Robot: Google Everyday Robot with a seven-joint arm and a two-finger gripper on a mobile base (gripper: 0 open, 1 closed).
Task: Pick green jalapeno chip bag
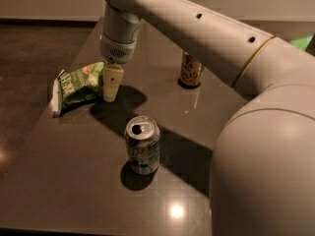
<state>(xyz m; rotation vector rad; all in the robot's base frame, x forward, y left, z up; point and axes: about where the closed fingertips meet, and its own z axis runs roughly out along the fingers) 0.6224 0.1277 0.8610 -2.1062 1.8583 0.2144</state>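
The green jalapeno chip bag (78,86) lies on the dark table (64,181) at the left, wrinkly light green with white lettering and a white sealed edge at its left end. My gripper (110,88) hangs from the big pale arm, pointing down, right at the bag's right end. It stands close above the table surface and seems to touch or nearly touch the bag's edge.
A silver-green soda can (142,145) stands upright in the middle front of the table. A brown can (191,70) stands upright further back, partly hidden by my arm. The table's left edge runs just left of the bag, with dark floor beyond.
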